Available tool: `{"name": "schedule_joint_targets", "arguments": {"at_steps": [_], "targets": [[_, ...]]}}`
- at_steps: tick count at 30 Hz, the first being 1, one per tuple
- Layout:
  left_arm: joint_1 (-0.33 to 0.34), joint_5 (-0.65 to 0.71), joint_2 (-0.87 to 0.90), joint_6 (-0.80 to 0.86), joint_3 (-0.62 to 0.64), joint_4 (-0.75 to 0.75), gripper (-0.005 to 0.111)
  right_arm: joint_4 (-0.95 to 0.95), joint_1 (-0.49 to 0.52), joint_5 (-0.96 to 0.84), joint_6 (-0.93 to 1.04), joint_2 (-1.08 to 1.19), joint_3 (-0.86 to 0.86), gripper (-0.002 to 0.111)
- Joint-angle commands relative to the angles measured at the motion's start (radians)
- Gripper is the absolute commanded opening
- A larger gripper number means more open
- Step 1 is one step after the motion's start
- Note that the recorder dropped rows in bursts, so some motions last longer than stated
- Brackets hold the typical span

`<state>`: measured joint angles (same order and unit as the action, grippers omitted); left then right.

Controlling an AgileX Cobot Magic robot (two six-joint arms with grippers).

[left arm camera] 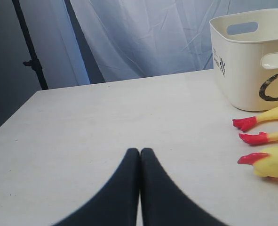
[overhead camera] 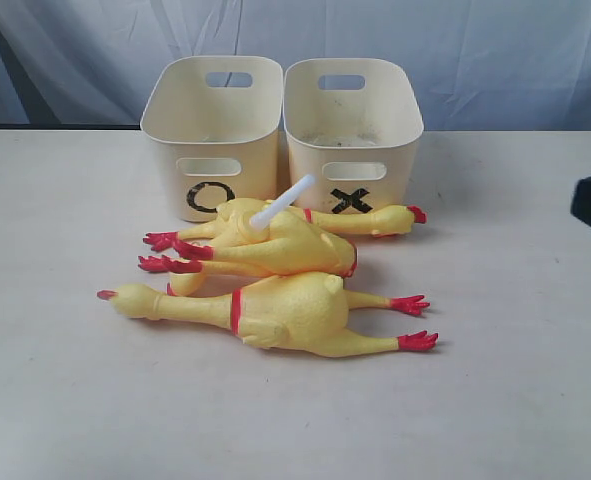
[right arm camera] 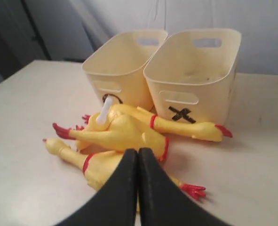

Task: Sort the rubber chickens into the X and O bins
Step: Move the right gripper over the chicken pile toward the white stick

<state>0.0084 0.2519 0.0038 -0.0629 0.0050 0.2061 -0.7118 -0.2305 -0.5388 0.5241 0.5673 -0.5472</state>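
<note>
Both grippers have their fingers pressed together and hold nothing. The left gripper [left arm camera: 139,154] is over bare table [overhead camera: 65,400], with the red feet of the pile and the O bin [overhead camera: 211,150] off to one side of it. The right gripper [right arm camera: 138,153] points toward the pile and the bins beyond it. The three chickens [overhead camera: 275,262] lie heaped on the table right in front of the two cream bins. These stand side by side with their rims touching or nearly so, the O bin on the left and the X bin [overhead camera: 353,150] on the right in the exterior view. The front chicken [overhead camera: 285,312] looks the biggest, with its head pointing left and its red feet to the right. Against it, the middle chicken [overhead camera: 275,255] lies the other way, feet to the left. The back chicken [overhead camera: 365,220] stretches along the foot of the X bin, head at the right. A white tube [overhead camera: 283,202] sticks up at a slant from the back of the heap; I cannot tell which chicken it belongs to.
</note>
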Motion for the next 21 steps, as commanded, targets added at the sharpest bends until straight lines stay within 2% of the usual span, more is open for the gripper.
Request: {"name": "schedule_joint_targets", "arguments": {"at_steps": [1, 15, 21], "targets": [[-0.001, -0.02, -0.004, -0.005, -0.005, -0.004, 0.0, -0.005, -0.086, -0.009, 0.053, 0.173, -0.076, 0.0], [-0.001, -0.02, -0.004, -0.005, -0.005, -0.004, 0.0, 0.059, -0.315, -0.044, 0.11, 0.68, -0.289, 0.0], [-0.001, -0.02, -0.004, -0.005, -0.005, -0.004, 0.0, 0.085, -0.341, -0.016, 0.11, 0.791, -0.298, 0.002]]}}
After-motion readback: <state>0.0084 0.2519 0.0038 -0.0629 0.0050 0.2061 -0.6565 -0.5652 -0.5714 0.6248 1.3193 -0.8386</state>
